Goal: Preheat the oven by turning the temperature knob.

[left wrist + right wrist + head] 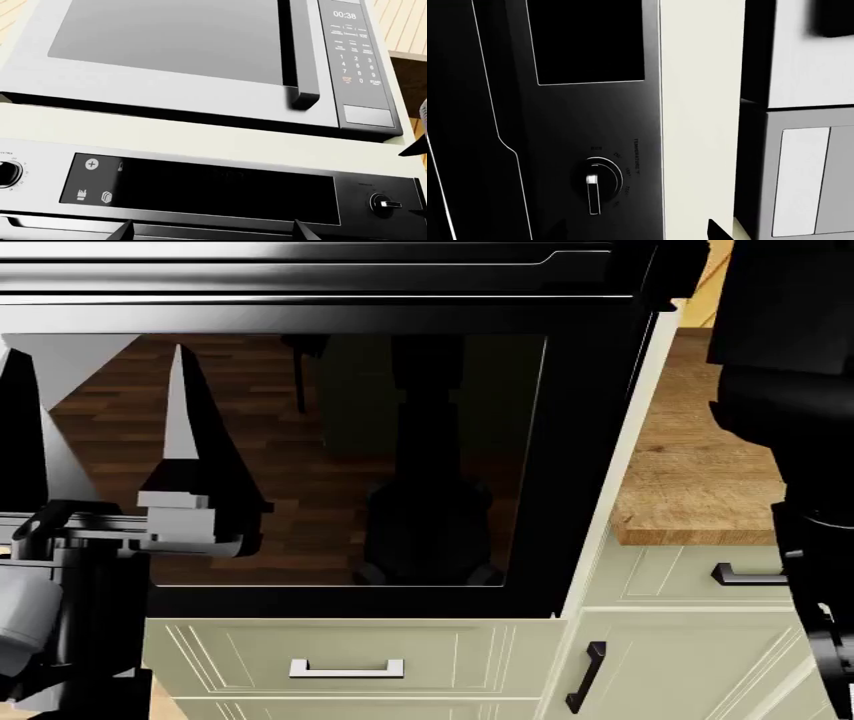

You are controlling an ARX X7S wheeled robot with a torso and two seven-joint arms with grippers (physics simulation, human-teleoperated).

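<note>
The glossy black oven [347, 460] fills the head view with its dark glass door. Its control panel [200, 187] shows in the left wrist view, with one knob [7, 172] at one end and the temperature knob [385, 203] at the other. The right wrist view shows the temperature knob [597, 182] close up, with its silver pointer and a ring of markings. My right gripper [637, 232] is open and faces the panel just short of this knob, not touching it. My left gripper [213, 232] is open and empty before the oven door [100, 440].
A silver microwave [173, 55] with a keypad [353, 50] sits above the oven. Cream cabinet drawers [347, 660] with metal handles lie below the door. A wooden countertop [694, 470] is to the right. My right arm [787, 390] rises at the right edge.
</note>
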